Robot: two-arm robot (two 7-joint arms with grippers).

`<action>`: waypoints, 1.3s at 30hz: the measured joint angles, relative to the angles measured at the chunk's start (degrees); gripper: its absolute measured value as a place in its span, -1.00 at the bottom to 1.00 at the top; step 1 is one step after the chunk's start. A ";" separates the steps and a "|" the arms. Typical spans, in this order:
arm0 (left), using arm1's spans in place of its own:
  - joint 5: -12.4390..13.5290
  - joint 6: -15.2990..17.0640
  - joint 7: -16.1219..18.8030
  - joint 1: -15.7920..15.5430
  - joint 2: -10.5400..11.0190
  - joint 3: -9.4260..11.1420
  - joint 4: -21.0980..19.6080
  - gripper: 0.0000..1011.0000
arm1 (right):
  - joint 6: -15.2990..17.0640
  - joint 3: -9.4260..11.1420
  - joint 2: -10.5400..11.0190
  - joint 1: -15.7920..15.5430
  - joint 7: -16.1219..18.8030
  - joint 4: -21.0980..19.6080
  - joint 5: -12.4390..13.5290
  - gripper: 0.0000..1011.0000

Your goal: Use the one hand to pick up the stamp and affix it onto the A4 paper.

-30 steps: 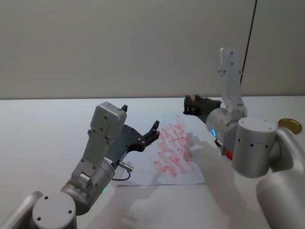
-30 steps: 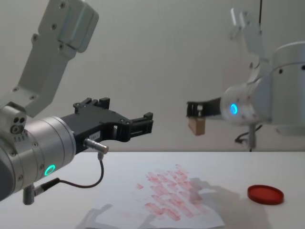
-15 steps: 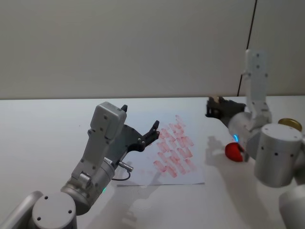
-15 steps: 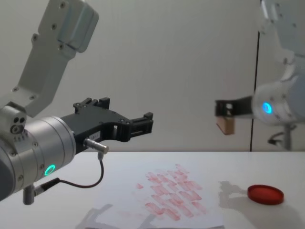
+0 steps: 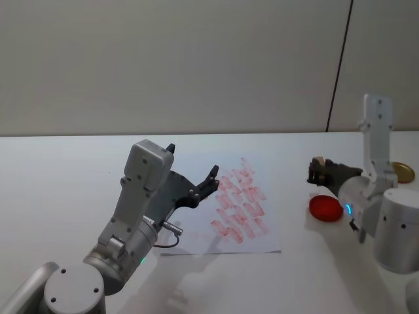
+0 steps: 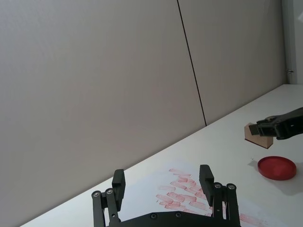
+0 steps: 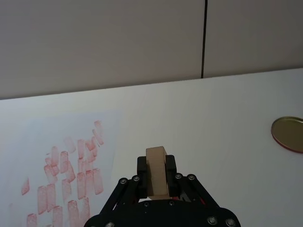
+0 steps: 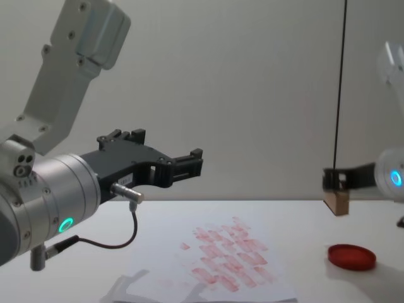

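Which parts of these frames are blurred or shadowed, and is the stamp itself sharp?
Chest view: the right arm at the edge is smeared, while the stamp reads clearly above the ink pad. Head view: a soft shadow falls on the A4 paper under the left gripper. Right wrist view: the stamp in the right gripper is sharp.

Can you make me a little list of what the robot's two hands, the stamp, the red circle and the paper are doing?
right gripper: shut on the stamp, up in the air above the table
stamp: wooden block, above the red ink pad, not touching it
red ink pad: flat on the table, right of the paper
A4 paper: flat on the table, covered in red stamp marks
left gripper: open, empty, raised above the paper's left part
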 joint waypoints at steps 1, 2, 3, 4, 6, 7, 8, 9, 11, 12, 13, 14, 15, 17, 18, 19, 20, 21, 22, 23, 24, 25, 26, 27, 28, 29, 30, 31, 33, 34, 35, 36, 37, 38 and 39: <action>0.00 0.00 0.00 0.00 0.00 0.00 0.00 0.96 | 0.02 0.15 0.09 -0.02 0.04 0.30 0.13 -0.56; 0.00 0.00 0.00 0.00 0.00 0.00 0.00 0.96 | 0.05 0.36 0.21 -0.02 0.19 0.85 0.42 -0.56; 0.00 0.00 0.00 0.00 0.00 0.00 0.00 0.96 | 0.07 0.48 0.27 -0.02 0.28 1.18 0.55 -0.56; 0.00 0.00 0.00 0.00 0.00 0.00 0.00 0.96 | 0.08 0.56 0.30 -0.02 0.36 1.43 0.66 -0.56; 0.00 0.00 0.00 0.00 0.00 0.00 0.00 0.96 | 0.10 0.79 0.42 0.03 0.64 2.14 0.96 -0.56; 0.00 0.00 0.00 0.00 0.00 0.00 0.00 0.96 | 0.10 0.86 0.45 0.06 0.70 2.35 1.01 -0.56; 0.00 0.00 0.00 0.00 0.00 0.00 0.00 0.96 | 0.11 1.01 0.51 0.11 0.88 2.85 1.16 -0.56; 0.00 0.00 0.00 0.00 0.00 0.00 0.00 0.96 | 0.12 1.07 0.54 0.14 0.96 3.06 1.22 -0.56; 0.00 0.00 0.00 0.00 0.00 0.00 0.00 0.96 | 0.13 1.17 0.58 0.18 1.11 3.41 1.31 -0.56; 0.00 0.00 0.00 0.00 0.00 0.00 0.00 0.96 | 0.15 1.27 0.61 0.24 1.27 3.68 1.40 -0.56; 0.00 0.00 0.00 0.00 0.00 0.00 0.00 0.96 | 0.19 1.36 0.64 0.26 1.39 3.93 1.48 -0.56; 0.00 0.00 0.00 0.00 0.00 0.00 0.00 0.96 | 0.19 1.36 0.64 0.26 1.39 3.93 1.48 -0.56; 0.00 0.00 0.00 0.00 0.00 0.00 0.00 0.96 | 0.22 1.41 0.66 0.28 1.50 4.10 1.55 -0.56; 0.00 0.00 0.00 0.00 0.00 0.00 0.00 0.96 | 0.27 1.48 0.67 0.28 1.62 4.20 1.61 -0.56; 0.00 0.00 0.00 0.00 0.00 0.00 0.00 0.96 | 0.30 1.51 0.68 0.28 1.66 4.23 1.64 -0.56; 0.00 0.00 0.00 0.00 0.00 0.00 0.00 0.96 | 0.36 1.56 0.68 0.28 1.73 4.26 1.71 -0.56; 0.00 0.00 0.00 0.00 0.00 0.00 0.00 0.96 | 0.42 1.59 0.69 0.26 1.80 4.26 1.78 -0.56; 0.00 0.00 0.00 0.00 0.00 0.00 0.00 0.96 | 0.42 1.59 0.69 0.26 1.80 4.26 1.78 -0.56; 0.00 0.00 0.00 0.00 0.00 0.00 0.00 0.96 | 0.48 1.64 0.70 0.18 1.85 4.17 1.86 -0.56; 0.00 0.00 0.00 0.00 0.00 0.00 0.00 0.96 | 0.51 1.65 0.70 0.13 1.86 4.06 1.91 -0.56; 0.00 0.00 0.00 0.00 0.00 0.00 0.00 0.96 | 0.57 1.68 0.70 0.06 1.87 3.94 1.97 -0.56; 0.00 0.00 0.00 0.00 0.00 0.00 0.00 0.96 | 0.68 1.73 0.72 -0.10 1.88 3.64 2.07 -0.56; 0.00 0.00 0.00 0.00 0.00 0.00 0.00 0.96 | 0.73 1.76 0.73 -0.22 1.88 3.39 2.12 -0.56; 0.00 0.00 0.00 0.00 0.00 0.00 0.00 0.96 | 0.81 1.78 0.74 -0.32 1.88 3.19 2.20 -0.56; 0.00 0.00 0.00 0.00 0.00 0.00 0.00 0.96 | 0.86 1.79 0.75 -0.43 1.88 3.01 2.25 -0.56; 0.00 0.00 0.00 0.00 0.00 0.00 0.00 0.96 | 1.01 1.82 0.77 -0.71 1.87 2.48 2.41 -0.56; 0.00 0.00 0.00 0.00 0.00 0.00 0.00 0.96 | 1.16 1.85 0.78 -0.94 1.83 2.07 2.54 -0.56; 0.00 0.00 0.00 0.00 0.00 0.00 0.00 0.96 | 1.27 1.88 0.79 -1.05 1.79 1.87 2.63 -0.56; 0.00 0.00 0.00 0.00 0.00 0.00 0.00 0.96 | 1.52 1.95 0.82 -1.37 1.68 1.33 2.86 -0.56; 0.00 0.00 0.00 0.00 0.00 0.00 0.00 0.96 | 1.61 1.98 0.82 -1.53 1.62 1.16 2.92 -0.56; 0.00 0.00 0.00 0.00 0.00 0.00 0.00 0.96 | 1.78 2.02 0.83 -1.72 1.51 0.82 3.05 -0.56; 0.00 0.00 0.00 0.00 0.00 0.00 0.00 0.96 | 1.85 2.04 0.83 -1.82 1.45 0.68 3.11 -0.56; 0.00 0.00 0.00 0.00 0.00 0.00 0.00 0.96 | 1.95 2.06 0.84 -1.91 1.38 0.53 3.18 -0.56; 0.00 0.00 0.00 0.00 0.00 0.00 0.00 0.96 | 2.02 2.07 0.84 -1.99 1.33 0.41 3.23 -0.56; 0.00 0.00 0.00 0.00 0.00 0.00 0.00 0.96 | 2.17 2.11 0.85 -2.15 1.24 0.18 3.31 -0.56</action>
